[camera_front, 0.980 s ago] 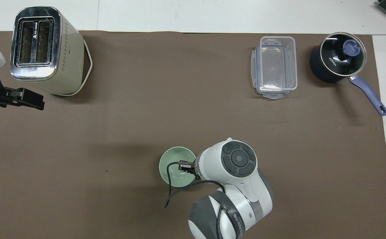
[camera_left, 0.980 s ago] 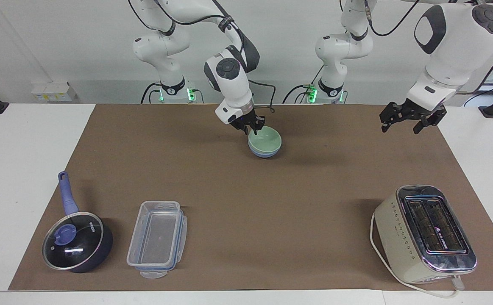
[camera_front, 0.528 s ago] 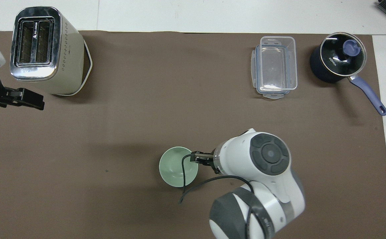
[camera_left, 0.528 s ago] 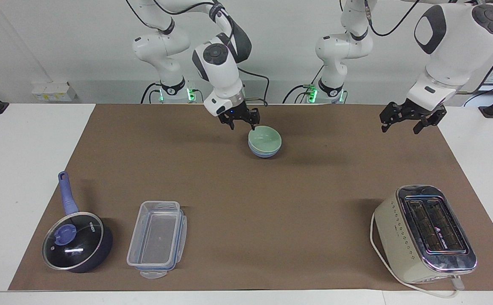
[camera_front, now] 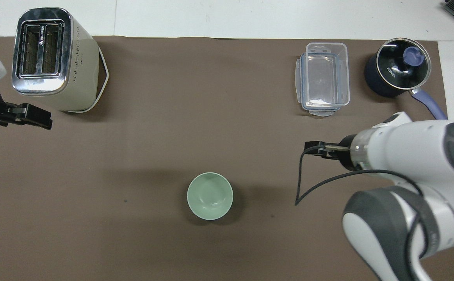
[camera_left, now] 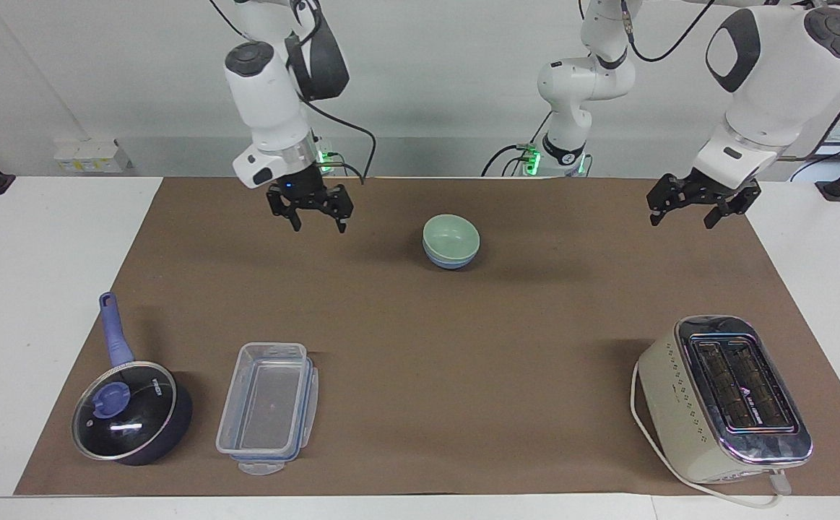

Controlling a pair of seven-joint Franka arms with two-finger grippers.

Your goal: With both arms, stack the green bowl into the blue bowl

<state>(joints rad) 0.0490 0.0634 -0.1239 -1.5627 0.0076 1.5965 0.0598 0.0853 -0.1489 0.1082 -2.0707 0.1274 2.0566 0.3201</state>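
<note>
The pale green bowl (camera_left: 451, 235) sits nested in the periwinkle-blue bowl (camera_left: 451, 262) on the brown mat, midway between the two arms' ends. In the overhead view only the green bowl (camera_front: 210, 196) shows; the blue bowl is hidden under it. My right gripper (camera_left: 317, 221) is open and empty, raised over the mat beside the bowls toward the right arm's end; it also shows in the overhead view (camera_front: 312, 149). My left gripper (camera_left: 682, 215) is open and empty, waiting raised over the mat's edge at the left arm's end (camera_front: 35, 117).
A cream toaster (camera_left: 723, 401) stands farther from the robots at the left arm's end. A clear plastic container (camera_left: 268, 408) and a dark blue lidded saucepan (camera_left: 131, 412) stand farther out at the right arm's end. The brown mat (camera_left: 463, 347) covers the table's middle.
My right gripper has left the green bowl's rim, risen and swung toward the right arm's end of the table. The stacked bowls and the left arm have not moved.
</note>
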